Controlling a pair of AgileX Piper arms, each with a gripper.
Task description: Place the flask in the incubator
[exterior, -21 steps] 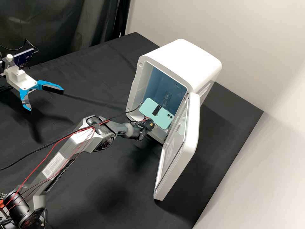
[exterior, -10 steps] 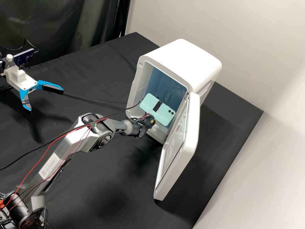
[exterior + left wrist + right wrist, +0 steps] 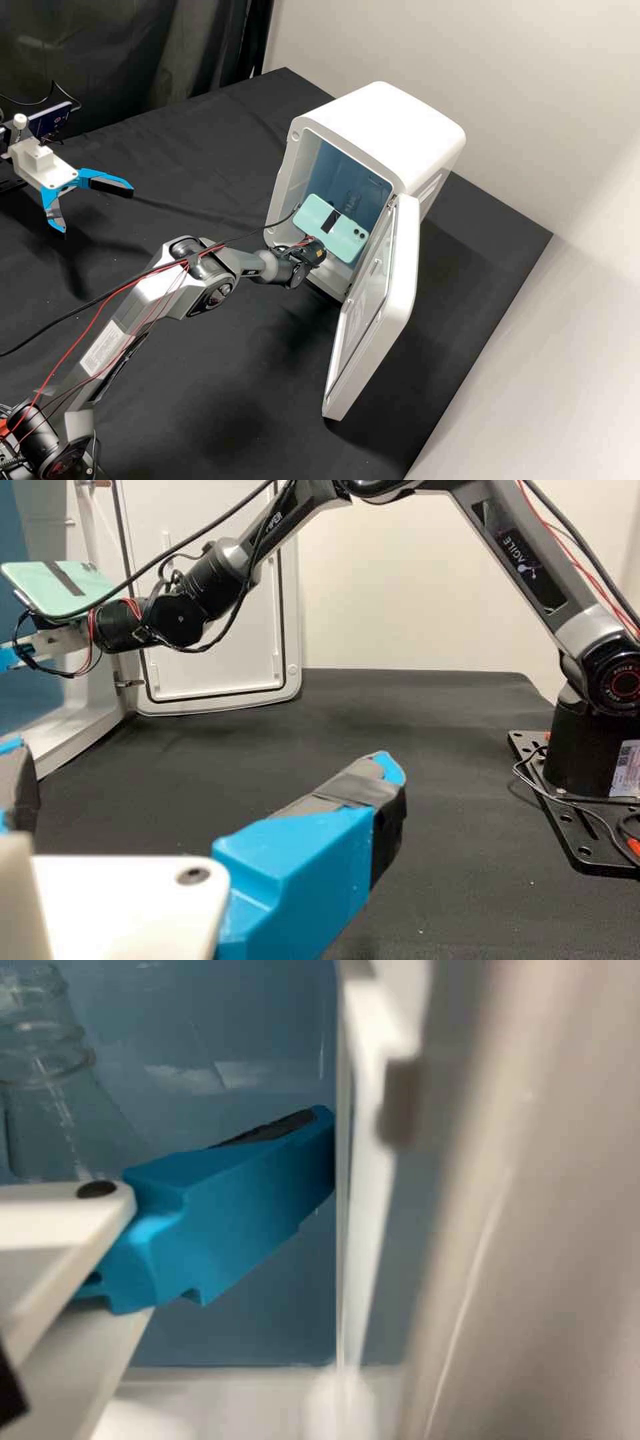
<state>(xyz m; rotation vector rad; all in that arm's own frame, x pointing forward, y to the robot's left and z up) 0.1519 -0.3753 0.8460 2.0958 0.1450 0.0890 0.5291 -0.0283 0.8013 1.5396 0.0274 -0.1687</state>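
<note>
Pretty bare setup: a bench (image 3: 220, 153) under black cloth, with plain off-white wall (image 3: 520, 73) behind it and a dark curtain (image 3: 100, 47) hanging at the back left. Lighting's soft and even, so you only get faint shadows on the cloth and the pale surface beside the bench.
</note>
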